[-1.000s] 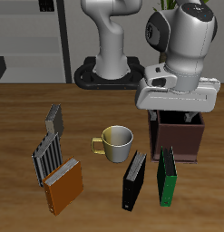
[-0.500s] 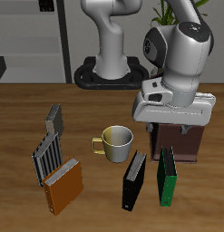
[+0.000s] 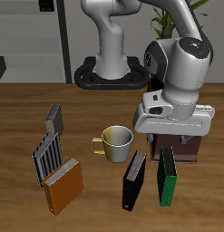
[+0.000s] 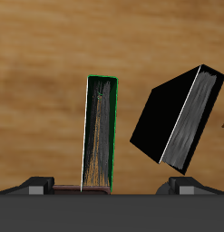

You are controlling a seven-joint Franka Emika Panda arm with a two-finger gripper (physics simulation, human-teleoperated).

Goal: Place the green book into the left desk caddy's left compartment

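Green book [image 3: 166, 177] stands on its edge on the wooden table [image 3: 18, 127], near the table's front edge. It is not in the left desk caddy [image 3: 178, 143] yet. The caddy is a dark brown box just behind the book, and the robot's big white and grey hand hides most of it, so the left compartment cannot be seen.

The gripper [image 3: 176, 138] hangs over the caddy and the back end of the book. In the wrist view the green book [image 4: 99, 132] stands upright between the two dark finger tips [image 4: 36, 184], which are wide apart and touch nothing. So the fingers are open and hold nothing.

A black book [image 3: 133, 181] stands just beside the green one, leaning a little. A cream mug [image 3: 116, 142] sits near it. An orange book [image 3: 63, 186] and a grey slatted rack [image 3: 48, 149] are close together, on the other side of the mug.
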